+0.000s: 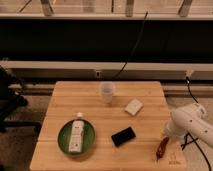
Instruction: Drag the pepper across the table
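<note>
The pepper (161, 148) is a small red-orange chili lying near the front right corner of the light wooden table (145, 90), just left of the dark logo mark (175, 161). My gripper (166, 136) hangs from the white arm (189, 122) at the table's right edge. It sits directly over the pepper's upper end and appears to touch it. The gripper's tip is partly hidden by the arm.
A black phone (123, 136) lies left of the pepper. A green plate (63, 142) with a white bottle (76, 134) sits front left. A clear cup (106, 92) and a pale packet (133, 106) stand further back. A black chair (10, 102) stands left of the table.
</note>
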`<state>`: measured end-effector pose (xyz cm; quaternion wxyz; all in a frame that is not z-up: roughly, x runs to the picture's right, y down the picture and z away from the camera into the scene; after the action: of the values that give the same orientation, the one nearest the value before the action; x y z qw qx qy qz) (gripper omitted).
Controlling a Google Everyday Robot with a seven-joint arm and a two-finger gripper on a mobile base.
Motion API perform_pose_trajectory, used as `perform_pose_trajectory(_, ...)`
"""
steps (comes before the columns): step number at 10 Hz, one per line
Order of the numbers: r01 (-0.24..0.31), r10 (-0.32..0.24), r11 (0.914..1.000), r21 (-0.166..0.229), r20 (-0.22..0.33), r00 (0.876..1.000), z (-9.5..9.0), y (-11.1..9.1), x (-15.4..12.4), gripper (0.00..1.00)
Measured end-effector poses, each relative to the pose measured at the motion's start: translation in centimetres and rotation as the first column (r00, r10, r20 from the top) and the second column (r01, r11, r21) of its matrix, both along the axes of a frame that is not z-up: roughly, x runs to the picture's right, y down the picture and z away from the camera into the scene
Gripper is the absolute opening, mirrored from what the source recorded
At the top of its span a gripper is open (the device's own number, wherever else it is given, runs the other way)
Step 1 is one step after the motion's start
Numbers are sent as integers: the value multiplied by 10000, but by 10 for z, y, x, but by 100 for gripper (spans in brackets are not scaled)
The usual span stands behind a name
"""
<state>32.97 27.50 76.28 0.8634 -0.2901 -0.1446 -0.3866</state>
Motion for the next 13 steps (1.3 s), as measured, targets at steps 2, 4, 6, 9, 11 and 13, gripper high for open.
perform_pose_trajectory(2, 107, -109, 9995, 301, 63, 9999, 1, -7, -7, 0)
perform_pose_trajectory(4, 234, -241, 9983, 530, 130, 9996, 6, -13, -13, 0)
perform_pose_trajectory(6, 246, -260, 9973, 697, 203, 9995, 13, -22, -18, 0)
perform_pose_trajectory(9, 249, -278, 9949, 978, 284, 9992, 25, -40, -27, 0)
perform_pose_trajectory(11, 284, -324, 9934, 1113, 345, 9989, 33, -52, -33, 0)
perform_pose_trajectory(13, 299, -343, 9919, 1237, 335, 9989, 39, -61, -34, 0)
